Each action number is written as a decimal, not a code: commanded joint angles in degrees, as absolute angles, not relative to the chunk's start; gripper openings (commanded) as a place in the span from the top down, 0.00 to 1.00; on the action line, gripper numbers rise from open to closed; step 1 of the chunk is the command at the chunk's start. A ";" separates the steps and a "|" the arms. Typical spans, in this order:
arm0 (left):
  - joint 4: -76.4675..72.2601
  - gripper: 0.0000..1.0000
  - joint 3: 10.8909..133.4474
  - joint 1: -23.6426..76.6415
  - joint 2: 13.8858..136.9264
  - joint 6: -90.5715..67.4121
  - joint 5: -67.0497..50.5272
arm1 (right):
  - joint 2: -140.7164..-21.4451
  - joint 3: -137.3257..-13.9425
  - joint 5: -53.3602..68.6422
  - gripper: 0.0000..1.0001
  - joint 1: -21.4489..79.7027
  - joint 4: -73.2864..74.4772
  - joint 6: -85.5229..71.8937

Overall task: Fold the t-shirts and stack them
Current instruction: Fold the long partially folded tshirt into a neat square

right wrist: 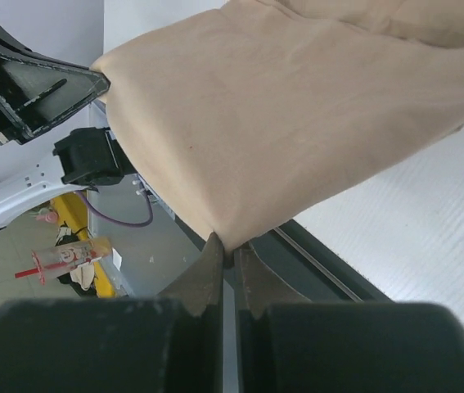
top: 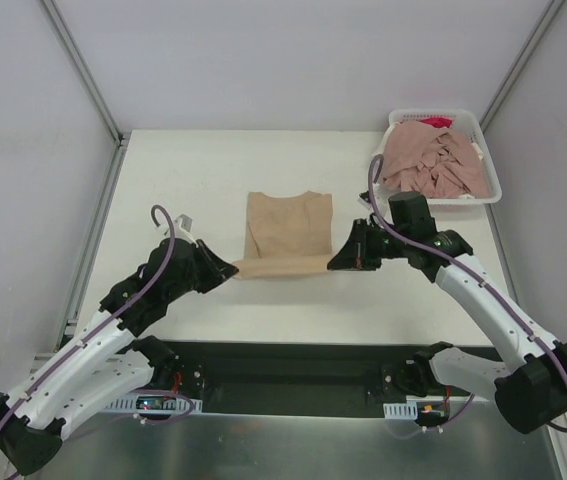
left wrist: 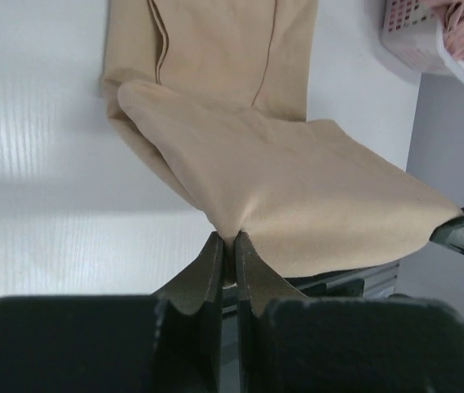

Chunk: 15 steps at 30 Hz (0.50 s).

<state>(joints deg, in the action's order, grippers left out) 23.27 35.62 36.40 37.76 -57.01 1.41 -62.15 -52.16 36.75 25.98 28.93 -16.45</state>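
Note:
A tan-beige t-shirt [top: 286, 232] lies in the middle of the white table, its sides folded in. Its near hem is lifted off the table and stretched between my two grippers. My left gripper [top: 231, 268] is shut on the hem's left corner, seen in the left wrist view [left wrist: 227, 237] with the shirt [left wrist: 297, 188] spreading ahead. My right gripper [top: 335, 262] is shut on the right corner, also seen in the right wrist view [right wrist: 227, 244] under the cloth [right wrist: 297, 115]. Several dusty pink t-shirts [top: 433, 160] lie crumpled in the basket.
The white lattice basket [top: 494, 187] stands at the table's back right corner, also in the left wrist view [left wrist: 416, 41]. The table's dark front rail [top: 293, 355] runs along the table's near edge, nearer to me than the lifted hem. Grey walls close in both sides.

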 commanded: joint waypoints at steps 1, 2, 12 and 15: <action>23.55 1.00 41.83 36.47 41.65 -54.76 9.31 | -65.74 -58.61 39.99 0.99 25.49 25.31 -16.44; 23.64 1.00 42.44 36.47 42.36 -54.67 10.71 | -66.44 -59.06 40.16 1.00 24.97 24.79 -16.61; 24.35 1.00 49.38 31.12 48.86 -51.68 15.81 | -76.37 -62.13 45.62 0.99 18.37 21.09 -17.32; 24.35 1.00 53.50 29.89 54.74 -49.05 16.87 | -79.09 -64.24 44.04 0.99 17.93 21.53 -16.70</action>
<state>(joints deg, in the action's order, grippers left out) 23.44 47.51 32.38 49.78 -53.84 11.11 -77.03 -59.51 43.70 19.46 23.18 -17.56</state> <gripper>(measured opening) 0.030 0.033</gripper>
